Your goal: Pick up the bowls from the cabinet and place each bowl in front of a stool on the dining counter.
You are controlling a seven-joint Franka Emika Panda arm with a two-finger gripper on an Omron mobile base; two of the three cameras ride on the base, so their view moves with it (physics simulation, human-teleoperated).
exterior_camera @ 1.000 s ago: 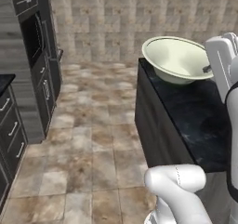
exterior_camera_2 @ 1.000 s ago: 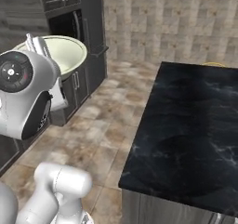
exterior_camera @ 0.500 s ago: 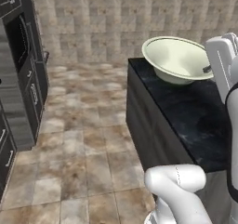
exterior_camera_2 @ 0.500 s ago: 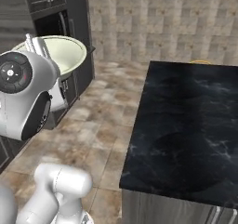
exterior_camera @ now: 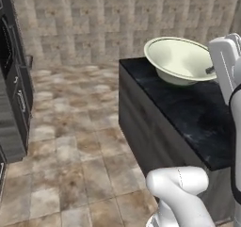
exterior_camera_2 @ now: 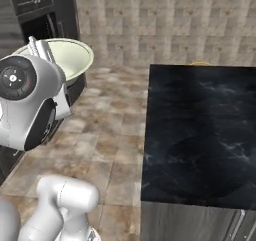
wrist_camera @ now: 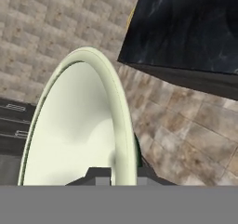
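Note:
My gripper is shut on the rim of the glossy cream bowl, which I hold up in the air, tilted. The bowl shows in front of the white hand in the left base view, with one dark finger on its rim. In the right base view the bowl hangs left of the dining counter, over the floor. The counter's black veined top reaches away on the right. A sliver of a yellow-gold stool peeks over the counter's far edge. The cabinet is in view at the left.
Dark tall cabinets with a built-in oven line the left side and appear again behind the arm. Brown tiled floor lies open between them and the counter. A stone-tiled wall closes the back.
The whole picture has shifted in both base views, so the base has moved; the counter now sits more central. The bowl stays in the gripper, unchanged relative to the hand.

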